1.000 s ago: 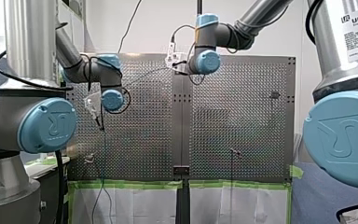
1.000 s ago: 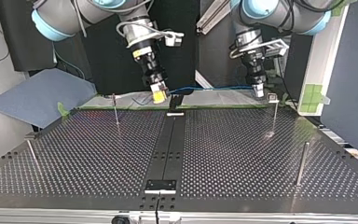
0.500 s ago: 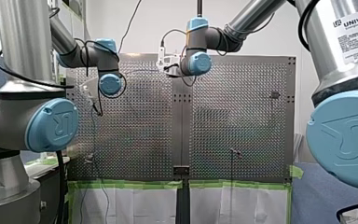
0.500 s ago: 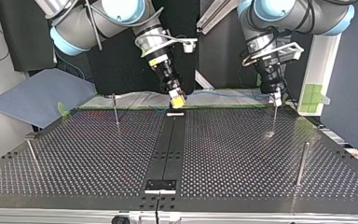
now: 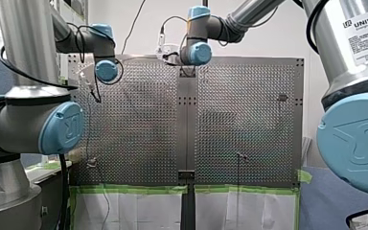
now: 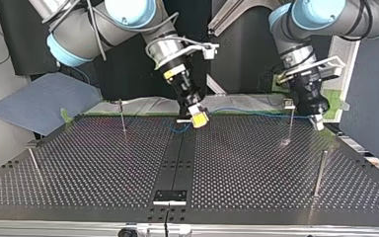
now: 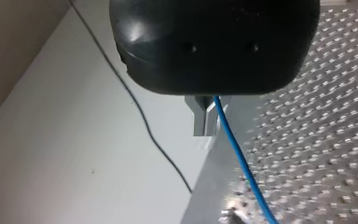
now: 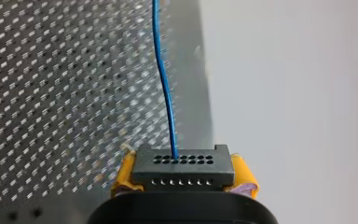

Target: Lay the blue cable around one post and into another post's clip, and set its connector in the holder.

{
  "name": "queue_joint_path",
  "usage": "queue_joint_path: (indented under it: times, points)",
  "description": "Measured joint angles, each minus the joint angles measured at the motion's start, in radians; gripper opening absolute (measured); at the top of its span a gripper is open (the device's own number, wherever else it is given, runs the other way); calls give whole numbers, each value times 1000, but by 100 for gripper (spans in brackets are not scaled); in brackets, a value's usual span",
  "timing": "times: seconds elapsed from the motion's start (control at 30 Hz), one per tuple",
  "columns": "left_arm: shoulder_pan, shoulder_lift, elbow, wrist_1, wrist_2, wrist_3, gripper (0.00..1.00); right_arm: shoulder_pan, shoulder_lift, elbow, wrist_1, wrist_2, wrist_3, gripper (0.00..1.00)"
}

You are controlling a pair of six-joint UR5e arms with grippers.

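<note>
Top view: four posts (image 6: pixel 122 116), one blue cable (image 6: pixel 246 113), my right pincer (image 6: pixel 199 120) clamping its connector (image 8: pixel 182 167), my left pincer (image 6: pixel 318 122) pinching it

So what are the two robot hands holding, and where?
My right gripper pinches the black connector by its two sides; my left gripper pinches the blue cable further along its length.

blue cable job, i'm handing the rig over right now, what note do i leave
Right claw: shut on the black multi-hole connector, held near the dark centre strip.
Left claw: shut on the thin blue cable, beside the thin metal post with a clip on top.
Done: cable lifted and stretched between both claws.
Left: no post looks wrapped, the cable does not appear to sit in the clip, and the connector is not seated.
</note>
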Motion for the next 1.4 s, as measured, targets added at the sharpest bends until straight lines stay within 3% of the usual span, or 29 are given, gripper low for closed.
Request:
queue_joint_path:
  times: [0.2,0.43,0.87,1.4]
  points:
    - [50,-5,49,-42,49,-22,0,5,36,-51,23,-32,8,0]
    - [106,-38,106,-89,99,-37,0,12,69,-115,49,-39,9,0]
    - [215,-57,215,-96,126,-69,0,14,96,-217,64,-47,17,0]
    - [342,-165,348,-116,233,-82,0,16,163,-362,107,-62,17,0]
